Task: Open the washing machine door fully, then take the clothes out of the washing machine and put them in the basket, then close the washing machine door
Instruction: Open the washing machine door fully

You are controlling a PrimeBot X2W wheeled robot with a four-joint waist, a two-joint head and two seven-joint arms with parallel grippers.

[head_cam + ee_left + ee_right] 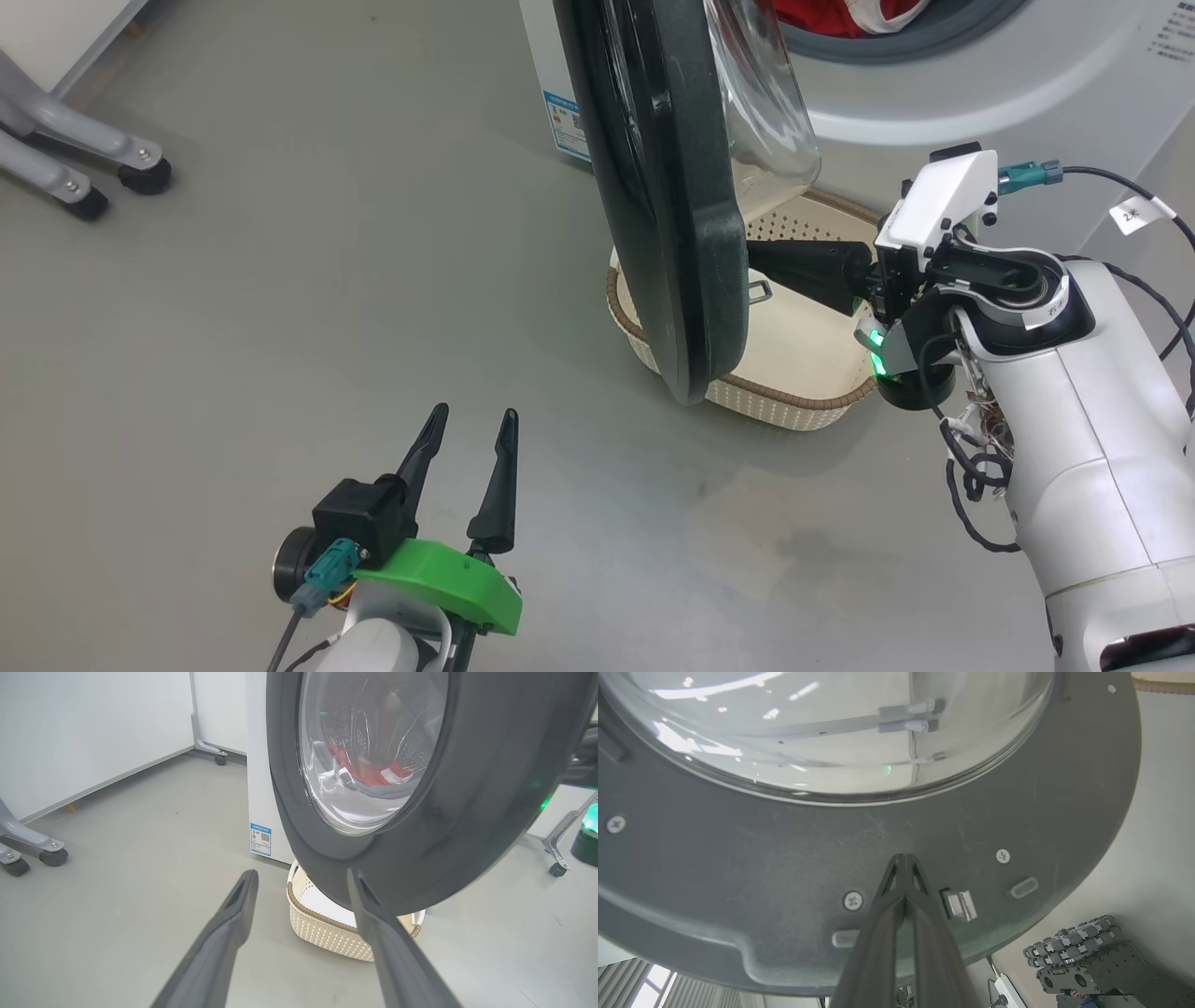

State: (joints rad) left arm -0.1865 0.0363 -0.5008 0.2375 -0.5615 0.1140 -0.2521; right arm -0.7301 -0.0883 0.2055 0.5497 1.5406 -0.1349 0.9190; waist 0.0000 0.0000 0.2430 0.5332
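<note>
The washing machine door [672, 187] stands partly open, edge-on to me, its glass bowl facing the washing machine [934, 103]. Red clothes [840, 14] lie in the drum and also show through the glass as clothes [369, 772]. On the floor below the door sits the cream basket [794, 401], with nothing visible in it. My right gripper [752, 257] is shut, its tips [903, 857] pressed against the door's inner black rim [738, 868] beside the latch [959, 904]. My left gripper [471, 420] hangs open over the floor, facing the door's outer side [467, 812].
Grey frame legs on castors [84, 159] stand at the far left, and another castor leg [556, 858] stands beyond the door. A blue sticker [565, 121] marks the machine's lower corner. Open grey floor lies around my left gripper.
</note>
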